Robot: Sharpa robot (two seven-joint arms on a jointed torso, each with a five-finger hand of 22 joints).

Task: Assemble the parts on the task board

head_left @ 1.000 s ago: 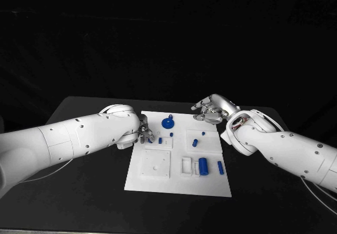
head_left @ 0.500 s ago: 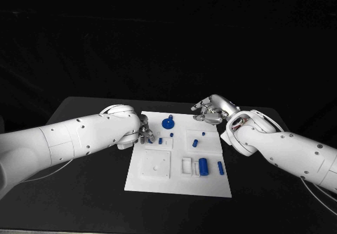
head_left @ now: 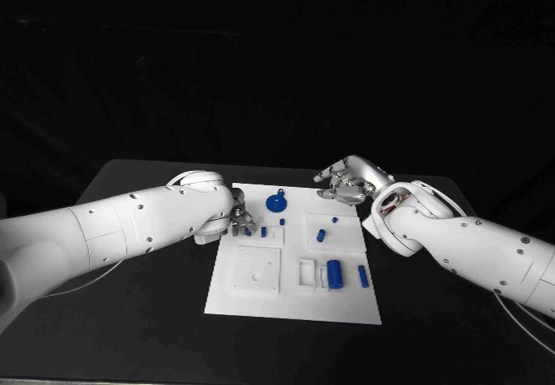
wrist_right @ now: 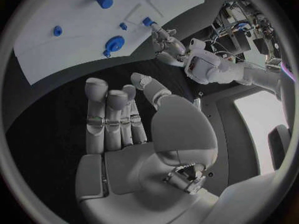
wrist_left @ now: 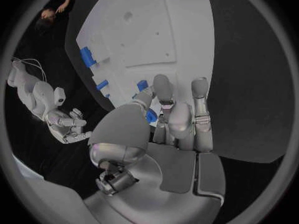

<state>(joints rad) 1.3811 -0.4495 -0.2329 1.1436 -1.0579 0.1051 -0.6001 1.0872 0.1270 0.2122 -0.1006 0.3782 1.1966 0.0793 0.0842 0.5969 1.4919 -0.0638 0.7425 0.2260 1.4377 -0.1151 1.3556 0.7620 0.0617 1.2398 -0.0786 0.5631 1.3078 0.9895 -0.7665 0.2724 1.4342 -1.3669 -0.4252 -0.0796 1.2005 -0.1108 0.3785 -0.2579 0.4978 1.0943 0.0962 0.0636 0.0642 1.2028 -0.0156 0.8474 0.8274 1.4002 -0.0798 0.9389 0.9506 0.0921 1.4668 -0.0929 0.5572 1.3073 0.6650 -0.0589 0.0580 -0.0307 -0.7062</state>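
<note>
The white task board (head_left: 266, 297) lies in the middle of the black table. My left hand (head_left: 238, 217) hangs over the board's left edge and pinches a small blue peg (wrist_left: 150, 115) between thumb and fingers; the peg's tip (wrist_right: 148, 21) sticks out of the fingertips. A blue gear (head_left: 277, 202) stands at the board's far end. A thick blue cylinder (head_left: 335, 273) and a slim blue bar (head_left: 363, 276) lie near the right edge. Short pegs (head_left: 322, 235) stand in the middle. My right hand (head_left: 347, 183) hovers past the board's far right corner, fingers apart, holding nothing.
The board has a square recessed plate (head_left: 256, 269) on its near left and a small rectangular slot (head_left: 306, 273) beside the cylinder. Black table (head_left: 139, 321) surrounds the board on all sides. Both forearms reach in across the table's left and right halves.
The left hand has stayed still with the peg. The right hand and the parts on the board lie as before.
</note>
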